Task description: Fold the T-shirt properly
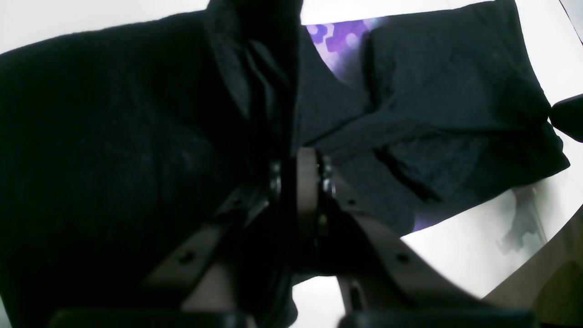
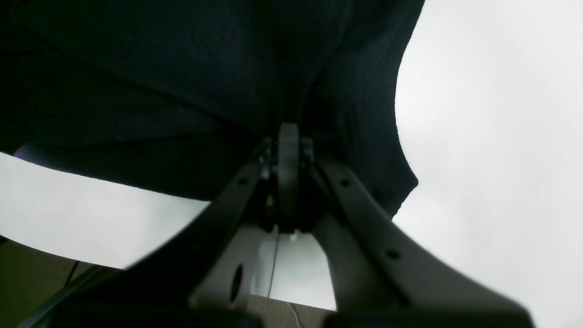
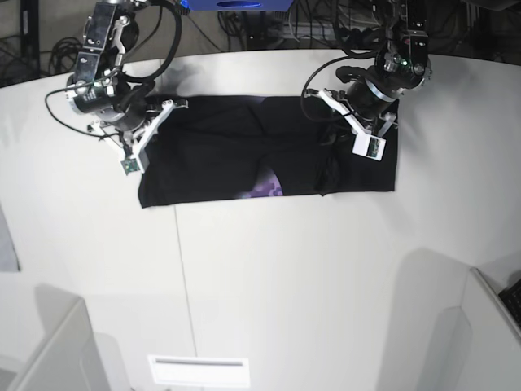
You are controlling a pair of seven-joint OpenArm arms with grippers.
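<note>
The T-shirt lies stretched into a long black band across the far half of the white surface, and it reads as soft matte cotton, a fine knit grain showing up close in both wrist views. Wrinkles and overlapping flaps break its middle, where a patch of purple print peeks out at the near edge; from the left wrist view that print is a glossy violet pattern of blocky, hexagon-like shapes with pale spots. The near hem runs fairly straight, the corners squared off. The left gripper is pinched shut on a gathered ridge of the black fabric, which bunches into vertical pleats just above its grey, smooth plastic fingers, with small screws visible at the joints. The right gripper is clamped tight too, its fingers pressed together on an edge of the cloth that drapes over it in a curved fold, the pale surface showing bright behind. In the base view each arm sits at one end of the shirt, cabled black housings above, a little white tag-like piece with green on each gripper; no writing there can be read. A thin seam runs down the surface
</note>
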